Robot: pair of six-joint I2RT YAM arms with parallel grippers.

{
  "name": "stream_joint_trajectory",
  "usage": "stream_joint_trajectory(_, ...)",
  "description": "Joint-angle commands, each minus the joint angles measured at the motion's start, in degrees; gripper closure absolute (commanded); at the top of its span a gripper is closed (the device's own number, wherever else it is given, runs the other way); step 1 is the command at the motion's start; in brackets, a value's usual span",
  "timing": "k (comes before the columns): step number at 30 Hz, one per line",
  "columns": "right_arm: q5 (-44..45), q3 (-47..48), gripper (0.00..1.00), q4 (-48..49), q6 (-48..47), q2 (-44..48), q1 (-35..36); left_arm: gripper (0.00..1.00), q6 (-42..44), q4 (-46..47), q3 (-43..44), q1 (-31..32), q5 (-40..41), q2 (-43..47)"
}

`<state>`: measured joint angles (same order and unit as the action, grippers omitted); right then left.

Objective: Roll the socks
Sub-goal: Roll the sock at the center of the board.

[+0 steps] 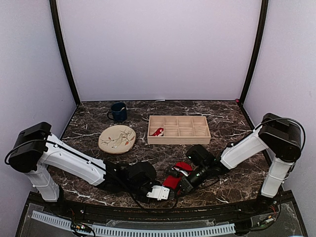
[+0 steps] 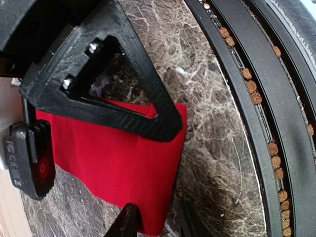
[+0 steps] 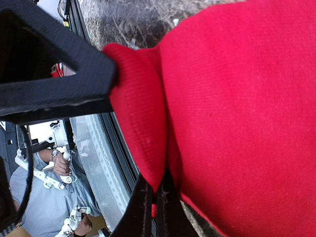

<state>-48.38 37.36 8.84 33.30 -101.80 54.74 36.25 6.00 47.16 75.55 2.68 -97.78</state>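
A red sock [image 1: 180,171] lies on the dark marble table near the front edge, between my two grippers. In the left wrist view the sock's edge is raised in a fold. My left gripper [image 2: 157,223] is open at its near corner, one fingertip [image 2: 128,219] on the cloth, the other beside the edge. My right gripper [image 3: 154,190] is shut on a raised fold of the sock [image 3: 143,133] at its edge. In the top view the left gripper [image 1: 159,191] and the right gripper [image 1: 178,185] sit close together by the sock.
A wooden compartment tray [image 1: 178,142] stands at the middle back with a small red item [image 1: 157,132] in its left cell. A patterned plate [image 1: 117,138] and a dark blue mug [image 1: 118,112] are at the back left. The black table rail [image 2: 256,123] runs just beside the sock.
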Motion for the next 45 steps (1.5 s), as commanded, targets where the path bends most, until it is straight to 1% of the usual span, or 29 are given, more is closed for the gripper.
stream_joint_trajectory(1,-1.3,-0.9,1.0,1.4,0.4,-0.6,-0.3,0.69,1.1,1.2,-0.6,0.3,1.0,-0.8)
stream_joint_trajectory(8,-2.1,-1.1,1.0,1.4,0.3,-0.8,-0.3,0.68,2.0,2.5,-0.3,0.3,2.7,-2.0)
stream_joint_trajectory(13,-2.4,-1.0,1.0,1.3,0.2,-0.8,-0.3,0.68,2.3,2.2,-0.1,0.3,2.4,-2.8)
stream_joint_trajectory(19,-2.8,-1.1,1.0,1.4,0.3,-0.9,-0.3,0.7,2.2,0.4,0.5,0.3,0.3,-3.5)
stream_joint_trajectory(23,-3.0,-1.3,1.0,1.5,0.3,-0.6,-0.3,0.73,2.3,-1.1,1.4,0.3,-1.1,-4.3)
stream_joint_trajectory(31,-3.2,-1.9,1.0,1.8,0.6,-0.6,-0.3,0.76,2.4,-8.0,5.6,0.3,-6.0,-7.4)
stream_joint_trajectory(33,-2.8,-1.9,0.97,1.5,0.3,-0.5,-0.3,0.76,2.1,-10.0,7.1,0.3,-7.2,-8.3)
stream_joint_trajectory(36,-2.0,-2.2,0.88,0.8,0.1,-0.2,-0.4,0.78,1.7,-13.0,8.8,0.1,-9.0,-9.5)
stream_joint_trajectory(39,-0.7,-2.3,0.81,0.1,-0.3,0.4,-0.6,0.79,0.9,-16.3,10.7,-0.4,-11.2,-10.8)
stream_joint_trajectory(42,0.1,-2.6,0.78,-0.2,-0.4,1.0,-0.8,0.8,0.0,-19.8,12.8,-1.3,-13.4,-12.3)
stream_joint_trajectory(45,0.8,-2.7,0.75,-1.1,-0.8,1.6,-0.9,0.8,-0.6,-21.2,13.7,-1.7,-14.8,-13.0)
